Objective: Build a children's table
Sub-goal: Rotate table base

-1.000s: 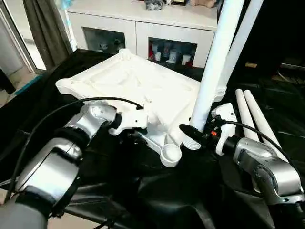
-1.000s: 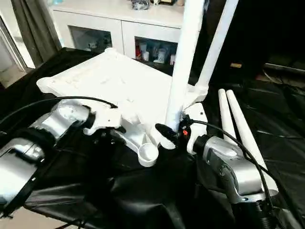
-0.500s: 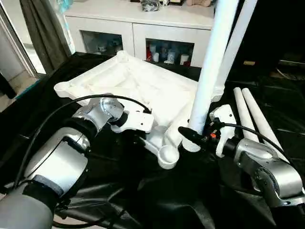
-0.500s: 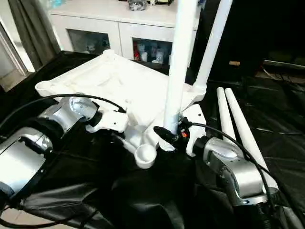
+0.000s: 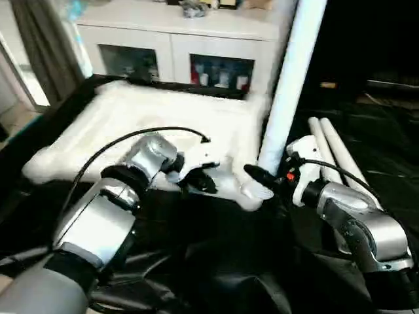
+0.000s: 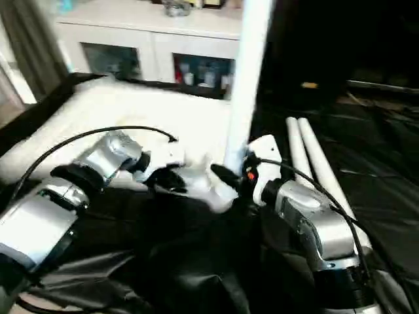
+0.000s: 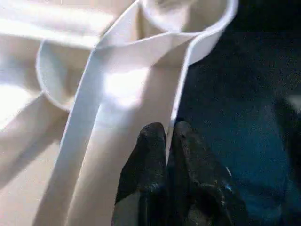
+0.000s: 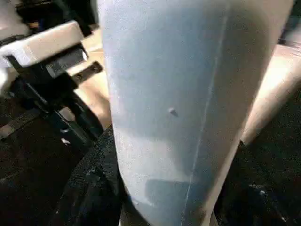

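In the left eye view, the white table top [image 5: 131, 124] is lying underside up on a black cloth [image 5: 216, 261], in front of a white glass-door cabinet [image 5: 177, 46]. The left gripper [image 5: 200, 182] is reaching to the top's near edge. The right gripper [image 5: 258, 176] is clasping the lower end of an upright white leg [image 5: 288, 91] at the top's near right corner. Two more legs [image 5: 330, 154] are lying side by side on the cloth to the right.

In the right eye view, the same layout is showing, with the upright leg [image 6: 245, 85] rising out of the picture.

In the left wrist view, the black fingers [image 7: 148, 165] are pinching a thin rib [image 7: 181, 84] of the top, nearly closed on it, below a round corner socket [image 7: 188, 14].

In the right wrist view, the leg [image 8: 183, 108] is standing between the half-spread jaws, and one black finger [image 8: 94, 183] is pressing its side.
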{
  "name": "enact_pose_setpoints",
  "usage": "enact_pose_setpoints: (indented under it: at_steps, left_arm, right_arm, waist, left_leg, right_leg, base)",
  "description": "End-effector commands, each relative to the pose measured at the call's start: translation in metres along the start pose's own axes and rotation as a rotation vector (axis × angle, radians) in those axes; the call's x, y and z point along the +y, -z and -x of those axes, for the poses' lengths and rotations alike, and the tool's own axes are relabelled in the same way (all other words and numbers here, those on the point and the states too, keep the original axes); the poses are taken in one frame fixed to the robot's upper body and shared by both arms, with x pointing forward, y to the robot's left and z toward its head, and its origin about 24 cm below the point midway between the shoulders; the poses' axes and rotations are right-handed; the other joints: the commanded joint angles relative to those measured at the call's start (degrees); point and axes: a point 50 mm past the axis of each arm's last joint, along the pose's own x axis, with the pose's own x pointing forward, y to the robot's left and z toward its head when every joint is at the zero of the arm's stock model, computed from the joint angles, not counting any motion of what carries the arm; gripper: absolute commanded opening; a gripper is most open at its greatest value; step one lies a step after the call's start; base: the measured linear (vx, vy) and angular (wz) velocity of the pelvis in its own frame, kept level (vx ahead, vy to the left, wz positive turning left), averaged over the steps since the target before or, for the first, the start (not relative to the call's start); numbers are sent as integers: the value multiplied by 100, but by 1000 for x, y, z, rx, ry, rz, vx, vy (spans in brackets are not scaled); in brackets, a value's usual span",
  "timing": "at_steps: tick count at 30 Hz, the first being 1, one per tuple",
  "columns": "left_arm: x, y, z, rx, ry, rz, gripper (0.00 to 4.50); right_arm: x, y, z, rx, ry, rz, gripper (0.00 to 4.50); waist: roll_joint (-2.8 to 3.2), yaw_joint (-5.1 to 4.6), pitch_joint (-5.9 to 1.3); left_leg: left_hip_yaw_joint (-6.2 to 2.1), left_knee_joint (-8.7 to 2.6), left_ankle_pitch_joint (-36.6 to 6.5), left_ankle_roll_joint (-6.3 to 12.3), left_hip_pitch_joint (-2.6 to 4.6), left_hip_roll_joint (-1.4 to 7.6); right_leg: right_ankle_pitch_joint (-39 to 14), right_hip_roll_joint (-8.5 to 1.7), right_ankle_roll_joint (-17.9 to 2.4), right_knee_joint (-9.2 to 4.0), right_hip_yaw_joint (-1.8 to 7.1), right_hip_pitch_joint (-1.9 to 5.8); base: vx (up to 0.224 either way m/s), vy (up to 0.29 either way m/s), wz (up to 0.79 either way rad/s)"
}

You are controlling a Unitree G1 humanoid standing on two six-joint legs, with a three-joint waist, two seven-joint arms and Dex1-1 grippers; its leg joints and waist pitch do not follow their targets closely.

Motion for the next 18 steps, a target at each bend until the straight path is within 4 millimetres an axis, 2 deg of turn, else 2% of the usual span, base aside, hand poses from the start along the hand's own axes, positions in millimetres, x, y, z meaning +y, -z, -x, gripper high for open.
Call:
enact_pose_setpoints:
  at_steps: [1,3,4,5,6,8,9,10,11,12,13,15,16,18]
  left_arm:
    - [-2,7,-2,-58,-25,67,11]
    - [-4,3,-5,-114,-25,56,1]
    - [-4,2,-6,-120,-25,56,0]
    - [-9,-1,-9,-164,-38,-6,0]
    - [-13,2,-11,-161,-47,-87,0]
    - [-21,5,-13,-166,-30,-201,0]
    - [-25,9,-13,-161,-18,-224,0]
    - [-27,10,-13,-167,-10,-230,0]
    - [-29,11,-13,-175,2,-241,0]
    - [-31,14,-12,-179,-1,-224,0]
    - [-34,18,-12,-170,-3,-220,0]
    - [-37,20,-12,-164,-4,-220,0]
    - [-42,26,-11,-143,-5,-224,0]
    - [-46,31,-10,-130,-12,-216,0]
  right_arm:
    - [-2,-5,-3,-13,4,-19,193]
    - [-2,-5,-4,-12,7,-22,193]
    - [-2,-5,-5,-12,7,-22,193]
    - [-2,-5,-7,-14,15,-25,193]
    - [-2,-6,-7,-17,17,-31,193]
    - [-2,-7,-8,-20,19,-36,193]
    - [-2,-8,-8,-20,20,-37,193]
    - [-2,-8,-8,-20,21,-37,193]
    - [-3,-8,-8,-19,21,-37,193]
    - [-3,-8,-8,-19,22,-38,193]
    - [-3,-8,-8,-19,21,-41,193]
    - [-4,-8,-8,-19,21,-44,193]
    - [-4,-8,-7,-21,21,-46,193]
    - [-5,-10,-7,-28,22,-44,193]
  waist:
    - [-132,70,-392]
    - [-121,65,-398]
    - [-124,79,-440]
    - [-185,66,-428]
    - [-162,67,-415]
    - [-133,74,-416]
    - [-200,78,-403]
    - [-177,88,-397]
    - [-200,75,-374]
    - [-263,60,-364]
    - [-221,67,-362]
    - [-216,43,-346]
    - [-272,42,-348]
    - [-264,11,-334]
  left_leg:
    - [-89,-373,-967,182,1,164]
    - [-94,-375,-954,188,8,185]
    - [-74,-351,-835,233,38,197]
    - [-79,-361,-789,264,26,232]
    - [-75,-362,-803,268,20,227]
    - [-83,-380,-931,223,39,255]
    - [-49,-388,-1026,181,77,239]
    - [-62,-398,-1080,144,76,258]
    - [-62,-421,-1155,100,62,250]
    - [-48,-429,-1209,81,78,251]
    - [-65,-441,-1326,11,105,276]
    - [-66,-457,-1405,-20,90,272]
    - [-68,-463,-1465,-61,115,280]
    - [-62,-484,-1492,-72,90,271]
  right_leg:
    - [-1924,-551,-792,-507,245,328]
    - [-1740,-556,-891,-487,252,321]
    - [-1236,-546,-1061,-429,269,308]
    - [-961,-542,-1154,-387,267,307]
    - [-949,-536,-1175,-385,264,294]
    - [-1021,-556,-1123,-397,269,284]
    - [-1244,-542,-1004,-433,276,250]
    - [-1327,-571,-976,-426,282,252]
    - [-1553,-565,-882,-452,279,251]
    - [-1673,-558,-832,-467,279,239]
    - [-1865,-586,-792,-461,285,221]
    - [-1988,-586,-756,-483,286,217]
    - [-2059,-594,-709,-473,289,208]
    - [-2136,-590,-658,-497,286,206]
  base:
    - [0,0,0]
    - [0,0,0]
    - [0,0,0]
    - [0,0,0]
    - [0,0,0]
    - [0,0,0]
    - [0,0,0]
    - [0,0,0]
    - [0,0,0]
    - [0,0,0]
    - [0,0,0]
    - [0,0,0]
    - [0,0,0]
    - [0,0,0]
